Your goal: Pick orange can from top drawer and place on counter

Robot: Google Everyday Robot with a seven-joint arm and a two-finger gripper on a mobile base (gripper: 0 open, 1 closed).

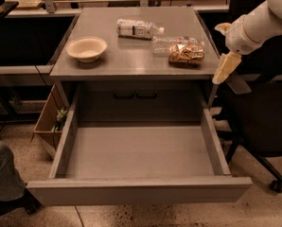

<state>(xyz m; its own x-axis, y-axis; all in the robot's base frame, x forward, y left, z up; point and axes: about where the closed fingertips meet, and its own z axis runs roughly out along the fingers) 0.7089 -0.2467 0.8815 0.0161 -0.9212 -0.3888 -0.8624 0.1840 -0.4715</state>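
Orange can (186, 54) lying on counter (131, 58), just beside spread, empty end effector (221, 52).

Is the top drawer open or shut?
Open: the top drawer is pulled out, bare floor showing. The hand hangs just beside the counter.

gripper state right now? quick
Gripper: open; it hangs off the right edge of the grey metal counter, apart from the shiny orange-gold can.
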